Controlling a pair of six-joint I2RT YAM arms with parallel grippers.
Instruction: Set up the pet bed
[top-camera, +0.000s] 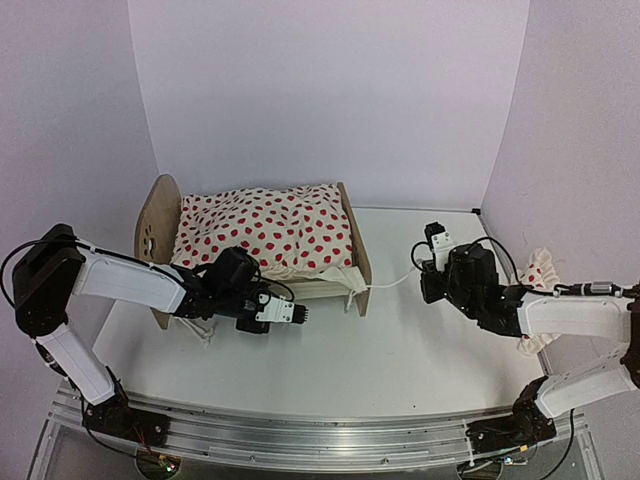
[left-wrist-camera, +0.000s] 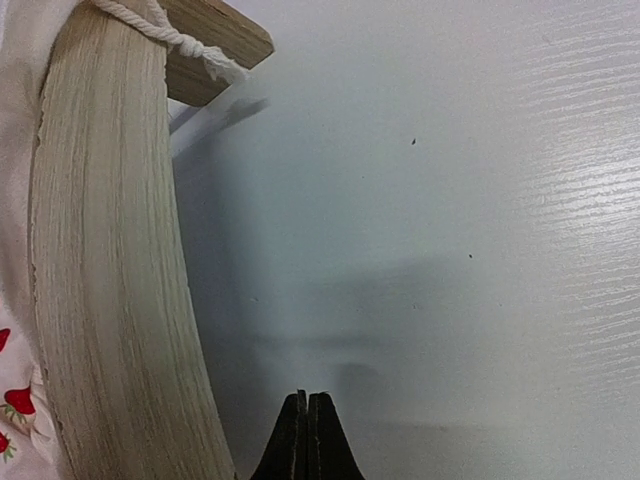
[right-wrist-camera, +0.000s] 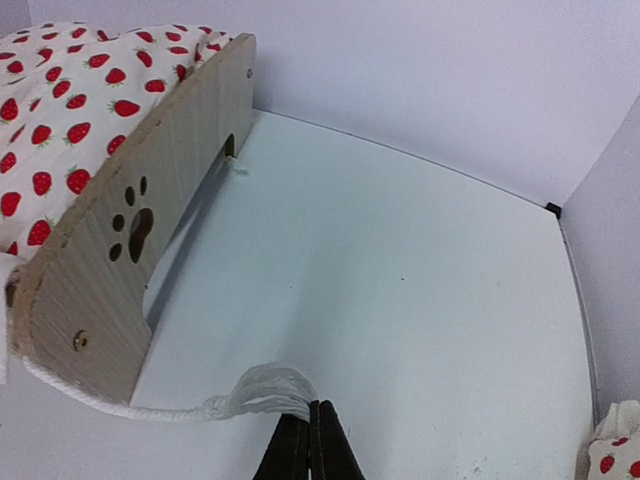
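Hovering beside the pet bed (top-camera: 158, 225), the left gripper (top-camera: 300, 313) is closed and empty. The bed sits toward the table's (top-camera: 400, 350) back-left corner. The right gripper (right-wrist-camera: 310, 405), closed, meets the bed's rope (right-wrist-camera: 150, 410); a tug could drag the bed askew.

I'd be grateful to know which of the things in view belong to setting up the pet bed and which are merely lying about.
Belong to the job:
pet bed
strawberry duvet on it
matching pillow, off the bed, probably
white cord tied to the bed's end board, frayed tip at the right gripper

Merely about:
nothing
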